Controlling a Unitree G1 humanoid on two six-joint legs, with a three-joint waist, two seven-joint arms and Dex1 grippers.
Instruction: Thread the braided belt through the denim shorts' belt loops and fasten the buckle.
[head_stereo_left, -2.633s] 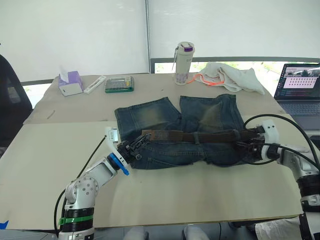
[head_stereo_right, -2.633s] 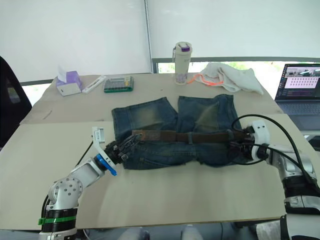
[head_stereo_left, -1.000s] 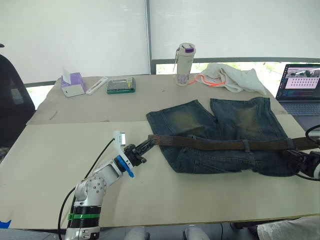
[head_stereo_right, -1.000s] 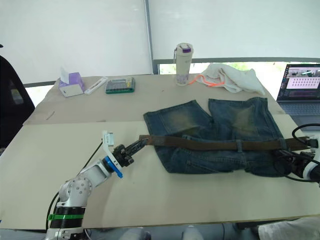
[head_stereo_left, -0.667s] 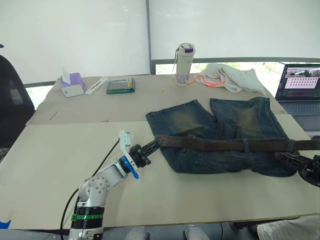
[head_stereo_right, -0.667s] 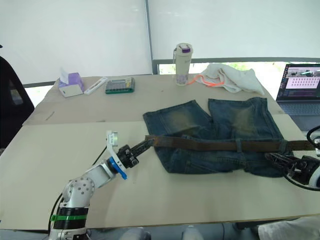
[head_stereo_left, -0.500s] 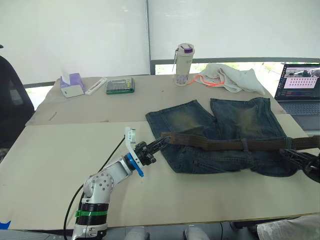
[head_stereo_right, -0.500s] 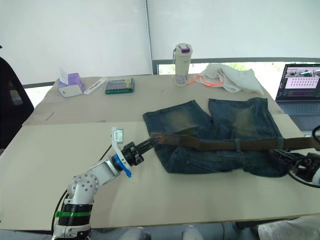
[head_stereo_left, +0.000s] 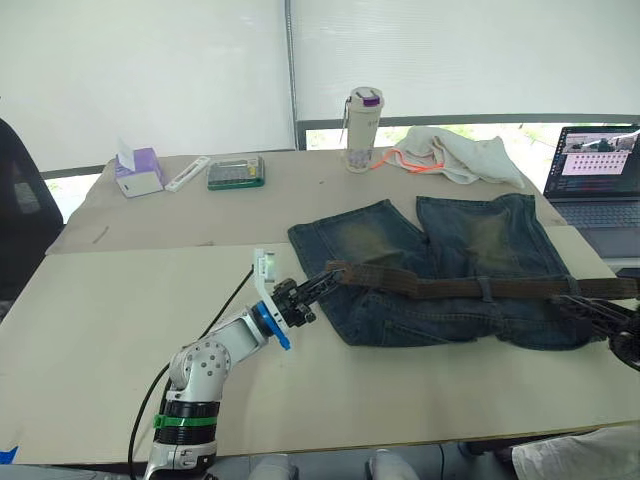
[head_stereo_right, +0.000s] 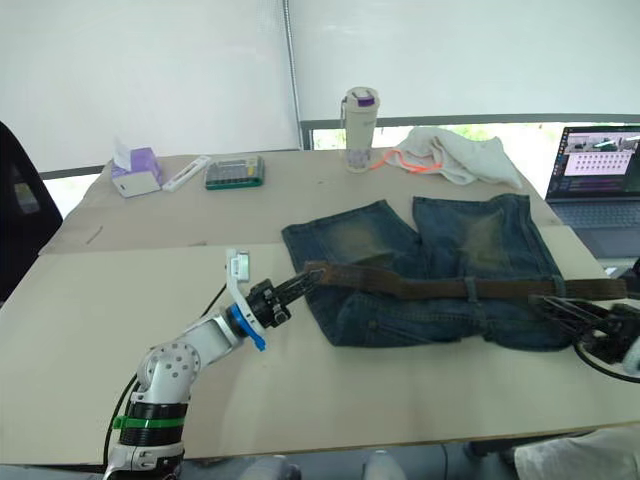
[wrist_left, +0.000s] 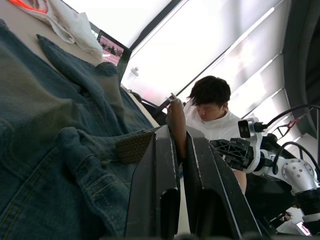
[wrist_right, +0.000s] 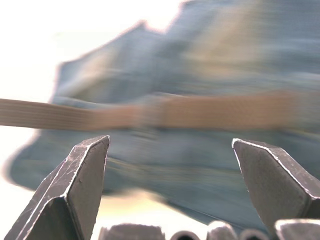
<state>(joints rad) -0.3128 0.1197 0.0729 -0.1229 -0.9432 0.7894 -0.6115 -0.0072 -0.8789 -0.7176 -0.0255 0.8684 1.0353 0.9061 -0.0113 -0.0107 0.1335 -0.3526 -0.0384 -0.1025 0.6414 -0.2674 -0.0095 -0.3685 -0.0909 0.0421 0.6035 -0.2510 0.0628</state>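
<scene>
The braided belt is pinched at its free end by the left gripper, whose two fingers close flat on the brown strap, as the left wrist view shows. From that grip the belt runs toward 3 o'clock across the waistband of the denim shorts, passes under the belt loops near the middle and right of the waistband, and reaches past the shorts' right edge. There the right gripper sits just beside the belt's far end, its fingers spread wide apart with nothing between them; in the right wrist view the strap and the denim lie beyond the open tips. The shorts lie flat on the table, waistband toward 6 o'clock and both legs pointing to 12 o'clock.

Farther out, at 12 o'clock from the shorts, a bottle stands upright beside a crumpled white cloth. A laptop sits at about 2 o'clock. At 10 o'clock lie a green case and a tissue box. A person appears in the left wrist view behind the right arm.
</scene>
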